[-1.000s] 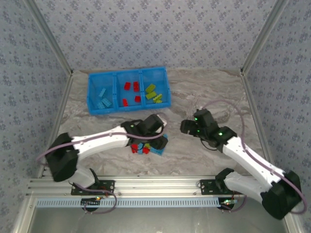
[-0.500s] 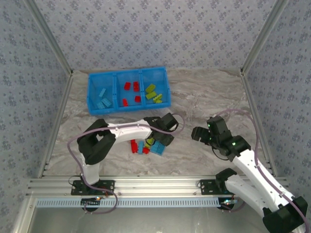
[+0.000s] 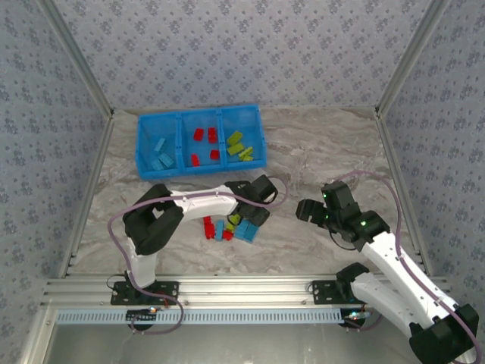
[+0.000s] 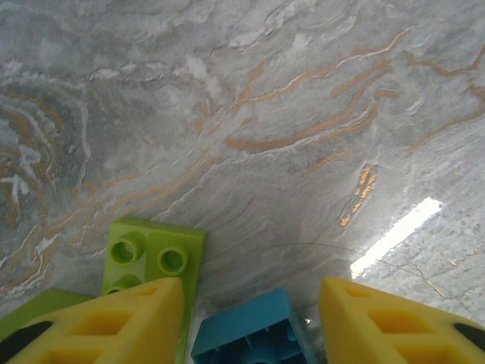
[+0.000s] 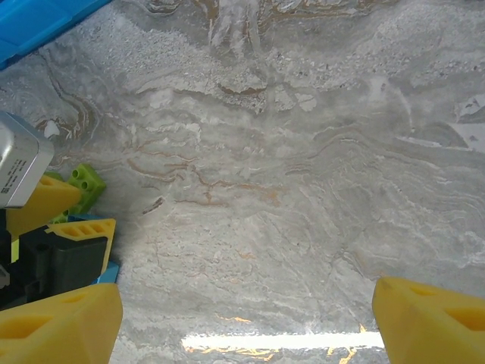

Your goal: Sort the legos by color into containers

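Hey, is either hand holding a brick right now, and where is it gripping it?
Right hand holds nothing; it is open above the table. Left hand straddles a light blue brick by its sides; whether it grips cannot be told.

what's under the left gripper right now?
The left gripper hangs over loose bricks. A light blue brick sits between its fingers, and a lime green brick runs partly under one finger. Red bricks lie beside it. The fingers cover the rest of both bricks.

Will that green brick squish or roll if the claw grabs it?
Probably neither. The green brick looks like hard plastic, so likely stiff. It lies flat, studs up, so a push should slide it.
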Controlling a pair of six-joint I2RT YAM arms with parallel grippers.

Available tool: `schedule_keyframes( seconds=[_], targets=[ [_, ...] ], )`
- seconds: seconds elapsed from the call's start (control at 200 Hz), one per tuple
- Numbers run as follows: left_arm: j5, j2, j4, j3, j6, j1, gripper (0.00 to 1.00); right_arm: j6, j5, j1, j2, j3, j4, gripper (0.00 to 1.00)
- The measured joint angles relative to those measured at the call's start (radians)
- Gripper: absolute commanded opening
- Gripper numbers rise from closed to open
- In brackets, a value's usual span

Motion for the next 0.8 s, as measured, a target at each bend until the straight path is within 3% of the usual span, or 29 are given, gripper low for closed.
schedule_keyframes(
  seconds=[0.32,0.47,0.8],
  targets=[
    [-0.032,-0.013,-0.066,0.000,-0.156,-0.051,0.58,0.000,-0.019,0.000,0.018,0.000,0.016,0.89],
    [-0.032,-0.010,-0.074,0.001,-0.196,-0.053,0.52,0.000,-0.026,0.000,0.022,0.000,0.017,0.89],
    [-0.037,0.021,-0.073,0.010,-0.229,-0.053,0.31,-0.004,-0.058,0.000,0.023,-0.001,0.021,0.89]
  ],
)
